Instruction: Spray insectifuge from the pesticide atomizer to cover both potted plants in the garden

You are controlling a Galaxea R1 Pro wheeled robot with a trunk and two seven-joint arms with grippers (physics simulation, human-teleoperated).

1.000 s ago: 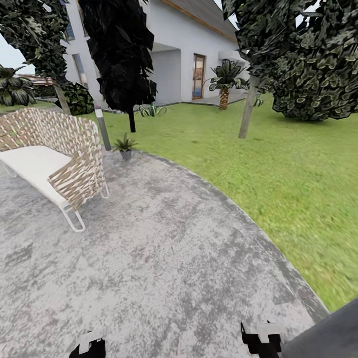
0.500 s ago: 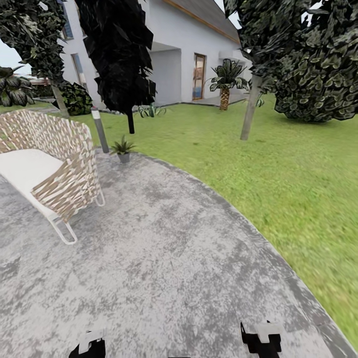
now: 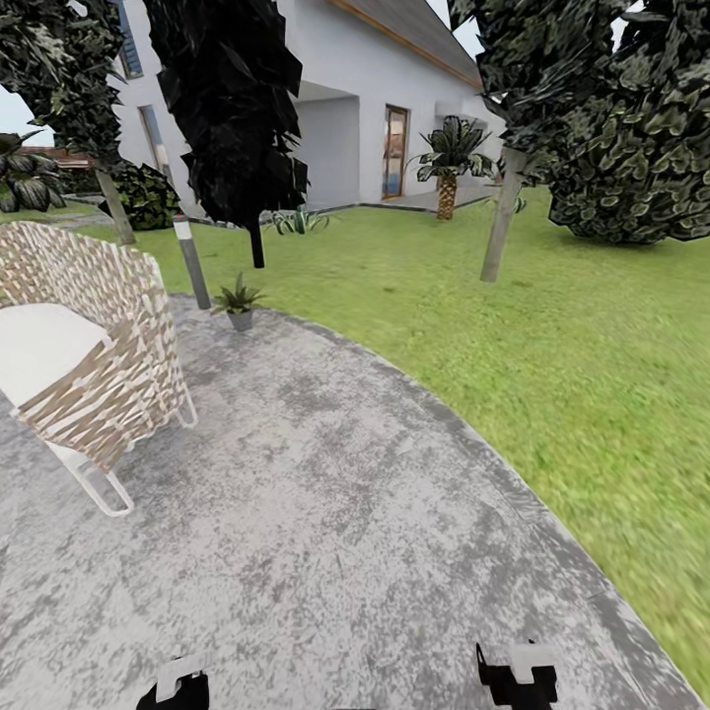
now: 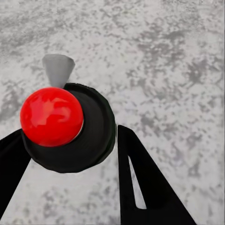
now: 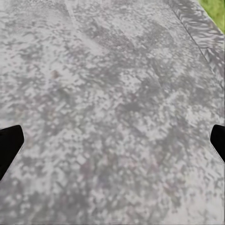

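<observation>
No readable text, labels, brands, numbers or signs on anything in view

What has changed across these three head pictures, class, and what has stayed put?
The camera moved: the view pushed forward, so the chair now sits nearer the left edge and the potted plant slid slightly left. Nothing was grasped or released. Both grippers, left and right, kept their places.
</observation>
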